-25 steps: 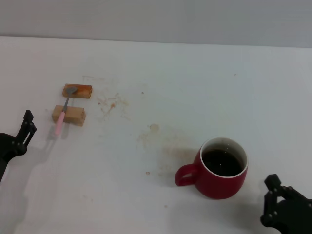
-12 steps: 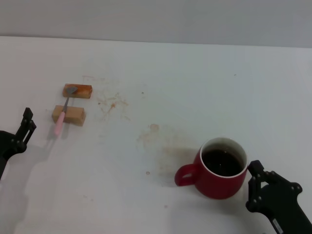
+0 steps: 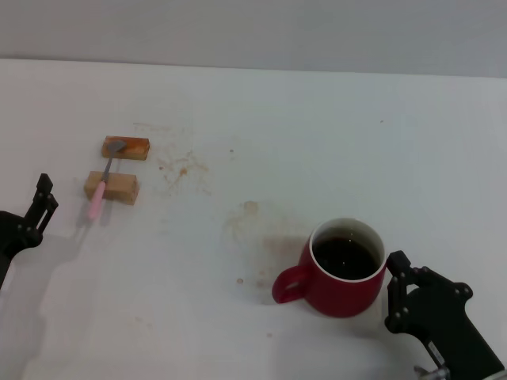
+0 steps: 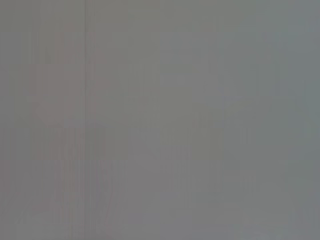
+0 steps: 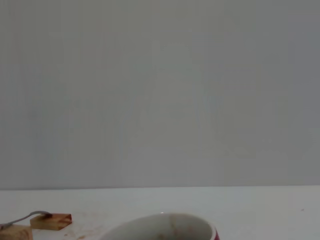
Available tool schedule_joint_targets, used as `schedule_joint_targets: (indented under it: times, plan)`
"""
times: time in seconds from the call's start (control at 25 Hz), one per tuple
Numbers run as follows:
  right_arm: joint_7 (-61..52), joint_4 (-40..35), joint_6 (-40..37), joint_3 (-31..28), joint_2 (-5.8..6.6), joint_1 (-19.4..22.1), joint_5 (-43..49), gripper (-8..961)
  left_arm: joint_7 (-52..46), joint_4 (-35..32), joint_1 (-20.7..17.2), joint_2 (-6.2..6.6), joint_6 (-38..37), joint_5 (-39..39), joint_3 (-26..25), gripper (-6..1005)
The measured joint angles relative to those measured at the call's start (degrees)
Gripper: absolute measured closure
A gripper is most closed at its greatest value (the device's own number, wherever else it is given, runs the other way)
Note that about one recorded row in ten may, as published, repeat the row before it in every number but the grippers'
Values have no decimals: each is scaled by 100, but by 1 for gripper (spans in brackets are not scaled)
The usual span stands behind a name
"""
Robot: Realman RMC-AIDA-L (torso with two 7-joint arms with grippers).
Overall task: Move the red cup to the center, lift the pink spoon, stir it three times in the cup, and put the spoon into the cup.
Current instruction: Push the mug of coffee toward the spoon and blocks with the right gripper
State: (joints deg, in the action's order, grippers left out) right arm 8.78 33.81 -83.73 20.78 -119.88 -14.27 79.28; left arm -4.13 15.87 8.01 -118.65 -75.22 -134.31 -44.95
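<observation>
red cup pressed by the right gripper

rounded dark-red ceramic mug (image 3: 342, 269) with a white inner rim and dark liquid stands on the white table (image 3: 317, 142), near-right of the middle, loop handle toward the robot's left. the black right gripper (image 3: 400, 293) touches its right side; i cannot tell how its fingers are set. the pale pink-handled spoon (image 3: 103, 180) lies across two tan rectangular blocks (image 3: 112, 188), far left. the left gripper (image 3: 41, 204) waits near the left edge, finger state unclear.

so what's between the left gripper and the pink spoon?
Head view: only bare white table lies between the left gripper and the pink spoon, which rests across two tan blocks.
</observation>
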Motion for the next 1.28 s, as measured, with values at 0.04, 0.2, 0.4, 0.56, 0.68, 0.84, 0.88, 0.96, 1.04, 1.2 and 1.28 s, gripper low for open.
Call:
schedule_joint_targets:
  times: [0.04, 0.2, 0.4, 0.56, 0.68, 0.84, 0.88, 0.96, 1.04, 1.2, 1.28]
  plan:
    - [-2, -15, 34, -13, 0, -24, 0, 952, 0, -4, 11, 0, 0, 1, -1, 183]
    - [-7, -68, 190, -63, 0, -170, 0, 952, 0, -20, 33, 0, 10, 2, -8, 183]
    - [-8, -104, 323, -103, 0, -345, 0, 952, 0, -23, 37, 0, 13, 2, -37, 183]
    - [-7, -50, 258, -122, 0, -294, 0, 952, 0, -23, 42, 0, 23, 2, -39, 183]
    - [15, 40, 129, -87, 0, -121, 17, 952, 0, -23, 43, 0, 38, 1, -29, 183]
    - [25, 133, 67, -88, 0, 202, 422, 952, 5, -23, 51, 7, 57, 1, -27, 183]
    - [28, 138, 74, -106, 0, 289, 527, 952, 12, -24, 55, 8, 58, 1, -30, 183]
    - [31, 152, 92, -119, 0, 397, 618, 952, 30, -29, 62, 9, 60, 1, -38, 183]
    - [33, 195, 100, -88, 0, 457, 642, 952, 37, -31, 68, 9, 60, 0, -39, 183]
    - [37, 288, 153, -47, 0, 496, 746, 952, 40, -31, 69, 9, 61, -6, -40, 184]
    - [37, 303, 242, -38, 0, 504, 875, 952, 41, -32, 69, 9, 61, -10, -35, 184]
